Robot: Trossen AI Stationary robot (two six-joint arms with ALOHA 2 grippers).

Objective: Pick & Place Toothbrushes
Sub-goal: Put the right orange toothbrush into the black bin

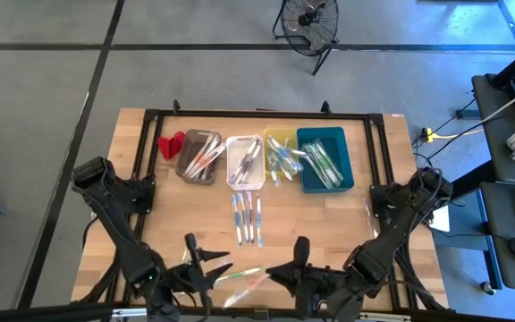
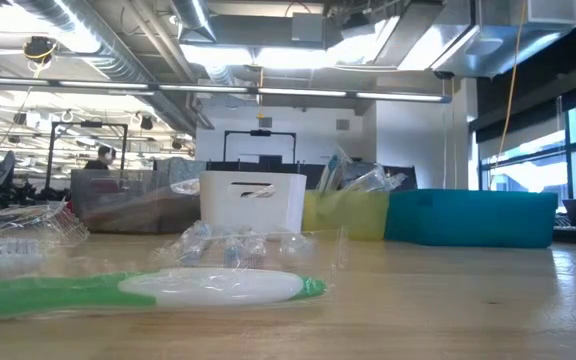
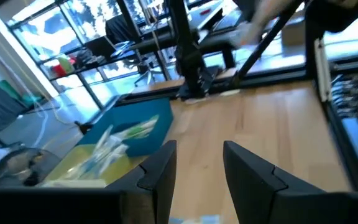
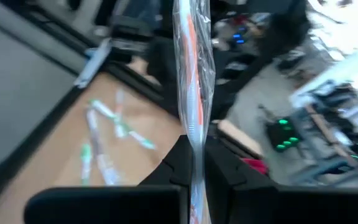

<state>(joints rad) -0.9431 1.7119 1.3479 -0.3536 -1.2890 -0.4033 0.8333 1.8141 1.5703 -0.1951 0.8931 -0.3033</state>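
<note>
A green toothbrush [image 2: 148, 287] lies on the wooden table [image 2: 448, 300].

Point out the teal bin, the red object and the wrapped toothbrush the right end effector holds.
teal bin [image 1: 310, 173]: high view, left wall.
red object [image 1: 170, 144]: high view, its middle.
wrapped toothbrush [image 4: 192, 81]: right wrist view, mid-handle, above the right end effector [image 4: 195, 163].
</note>
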